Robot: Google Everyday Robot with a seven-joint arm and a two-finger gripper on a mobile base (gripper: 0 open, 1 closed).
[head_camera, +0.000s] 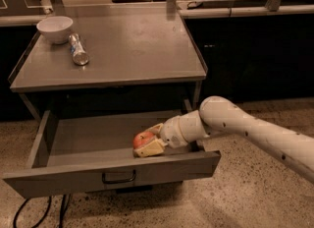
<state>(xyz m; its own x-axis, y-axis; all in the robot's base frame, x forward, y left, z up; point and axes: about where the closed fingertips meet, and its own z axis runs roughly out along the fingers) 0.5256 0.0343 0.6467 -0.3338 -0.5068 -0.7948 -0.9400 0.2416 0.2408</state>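
**Robot tool pinching an apple inside an open desk drawer**

Camera view: A grey metal desk (pixel 132 45) stands in the middle of the scene, seen from slightly above. Its single drawer (pixel 73 175) is pulled well out toward the camera, and a dark handle (pixel 118 177) sits at the middle of the drawer's front panel.

A pale, rounded robot arm (pixel 245 126) comes in from the lower right and crosses over the right end of the drawer. The tool (pixel 147 140) at its tip is down inside the drawer, right of centre and close behind the front panel. Its two cream-coloured fingers (pixel 149 148) are closed around a red and yellow apple (pixel 141 138), one above it and one below. The apple is low in the drawer. Whether it touches the drawer's bottom cannot be told.

On the desk top, at the far left corner, is a white bowl (pixel 55 28), upright. Just beside it, to its right and a little nearer the camera, a silvery can (pixel 78 49) lies on its side. Both are well apart from the tool.

The desk stands on a speckled stone floor (pixel 255 197). Dark cables (pixel 29 212) trail across the floor under the drawer's left end. Behind the desk runs a long, dark counter.
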